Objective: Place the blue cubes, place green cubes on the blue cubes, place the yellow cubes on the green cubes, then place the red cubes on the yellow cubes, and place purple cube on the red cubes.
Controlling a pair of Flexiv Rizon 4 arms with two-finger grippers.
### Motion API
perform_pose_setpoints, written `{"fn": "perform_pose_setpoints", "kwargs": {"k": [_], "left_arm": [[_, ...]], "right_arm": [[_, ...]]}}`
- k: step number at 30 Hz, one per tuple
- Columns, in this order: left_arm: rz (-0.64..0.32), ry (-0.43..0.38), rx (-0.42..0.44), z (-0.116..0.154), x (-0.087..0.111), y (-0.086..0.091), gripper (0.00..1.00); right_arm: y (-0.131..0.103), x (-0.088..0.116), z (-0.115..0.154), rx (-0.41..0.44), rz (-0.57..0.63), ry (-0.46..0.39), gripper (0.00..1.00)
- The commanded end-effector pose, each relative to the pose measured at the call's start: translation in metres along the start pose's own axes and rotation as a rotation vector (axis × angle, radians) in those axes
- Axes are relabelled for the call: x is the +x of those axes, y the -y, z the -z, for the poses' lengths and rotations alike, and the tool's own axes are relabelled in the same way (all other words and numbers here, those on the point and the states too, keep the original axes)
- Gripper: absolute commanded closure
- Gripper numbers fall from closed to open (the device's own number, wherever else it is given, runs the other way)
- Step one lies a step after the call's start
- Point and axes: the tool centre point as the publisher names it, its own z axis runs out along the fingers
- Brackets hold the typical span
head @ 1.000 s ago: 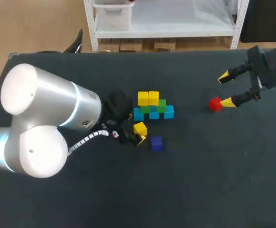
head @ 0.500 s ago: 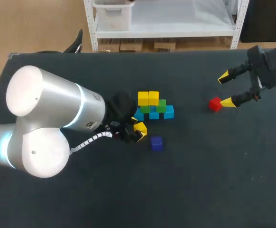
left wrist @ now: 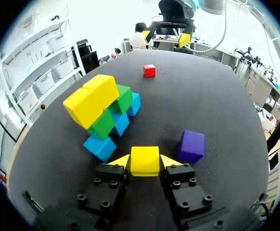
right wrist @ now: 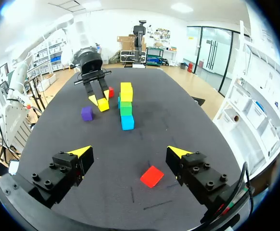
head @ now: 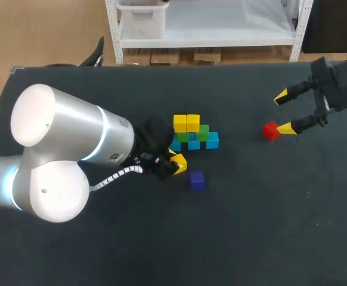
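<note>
A loose yellow cube [left wrist: 145, 160] lies on the black table [head: 263, 208] in front of the stack, and my left gripper [left wrist: 145, 161] is shut on it, one yellow tip against each side. The same cube [head: 179, 161] shows by the left gripper [head: 173, 161] in the head view. The stack holds blue cubes [head: 193, 143] at the base, green cubes [head: 203, 133] on them and two yellow cubes [head: 186, 123] on top. A purple cube [head: 197, 179] sits just beside the gripper. A red cube [head: 270, 130] lies far right, below my open right gripper [head: 285, 112].
My bulky left arm [head: 60, 161] covers the table's left middle. In the right wrist view the red cube [right wrist: 152, 176] lies on the table between the wide-apart fingers of the right gripper [right wrist: 130, 153], with the stack [right wrist: 126, 106] well ahead of it.
My left gripper has moved forward around the loose yellow cube and its fingers have come together onto it. The right arm and the other cubes have not moved.
</note>
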Motion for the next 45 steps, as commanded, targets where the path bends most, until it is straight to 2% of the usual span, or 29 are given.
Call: {"fn": "perform_pose_setpoints", "kwargs": {"k": [1, 6, 12, 18, 36, 44, 45], "left_arm": [[-0.017, -0.003, -0.009, 0.008, -0.009, 0.005, 1.00], [-0.070, 0.012, 0.000, 0.024, -0.029, 0.016, 1.00], [-0.117, 0.035, 0.024, 0.042, -0.062, 0.040, 1.00], [-0.229, 0.036, 0.091, 0.035, -0.087, 0.064, 1.00], [-0.305, 0.077, 0.211, -0.021, -0.091, 0.112, 1.00], [-0.309, 0.070, 0.267, -0.040, -0.086, 0.124, 1.00], [-0.316, 0.065, 0.275, -0.041, -0.086, 0.125, 0.84]], "right_arm": [[0.000, 0.000, 0.000, 0.000, 0.001, 0.001, 0.00], [0.000, 0.000, 0.000, 0.000, 0.001, 0.001, 0.00], [0.000, 0.000, 0.000, 0.000, 0.001, 0.001, 0.00], [0.000, 0.000, 0.000, 0.000, 0.001, 0.001, 0.00], [0.000, 0.000, 0.000, 0.000, 0.001, 0.001, 0.00], [0.000, 0.000, 0.000, 0.000, 0.001, 0.001, 0.00], [0.000, 0.000, 0.000, 0.000, 0.001, 0.001, 0.00]]}}
